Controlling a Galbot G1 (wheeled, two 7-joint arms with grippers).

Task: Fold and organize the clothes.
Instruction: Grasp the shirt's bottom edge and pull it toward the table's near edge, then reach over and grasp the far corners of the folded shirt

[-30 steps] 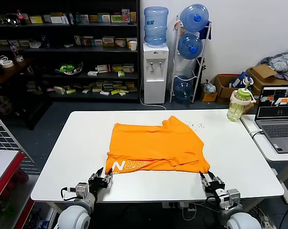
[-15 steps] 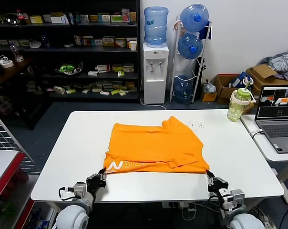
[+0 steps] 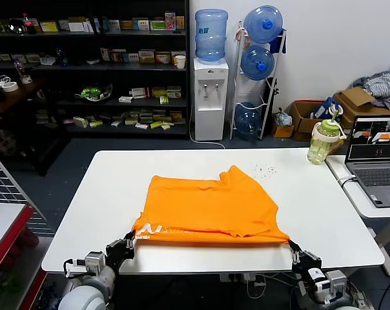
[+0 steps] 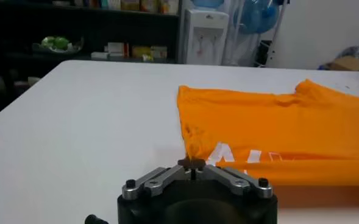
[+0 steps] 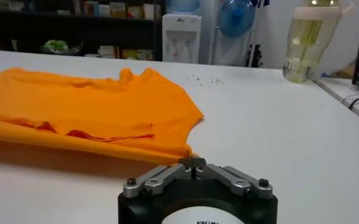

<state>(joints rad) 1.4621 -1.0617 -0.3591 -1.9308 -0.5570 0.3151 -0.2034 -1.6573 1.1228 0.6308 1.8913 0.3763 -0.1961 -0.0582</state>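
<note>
The orange T-shirt [image 3: 211, 206] lies folded on the white table [image 3: 85, 194], white lettering showing along its near edge. My left gripper [image 3: 128, 244] is shut on the shirt's near left corner near the table's front edge; in the left wrist view the gripper [image 4: 192, 163] pinches the orange cloth [image 4: 277, 137]. My right gripper [image 3: 294, 248] is shut on the near right corner; in the right wrist view the gripper [image 5: 192, 162] pinches the shirt [image 5: 88, 112]. The near edge is stretched taut between both grippers.
A green-lidded bottle [image 3: 323, 142] stands at the table's far right corner. A laptop [image 3: 376, 158] sits on a side table at the right. A water dispenser [image 3: 210, 97] and shelves stand behind. A wire rack [image 3: 4, 187] stands at the left.
Both grippers have pulled back toward me, dragging the shirt's near edge toward the table's front edge. The shirt has slid nearer and its front edge is now stretched straight.
</note>
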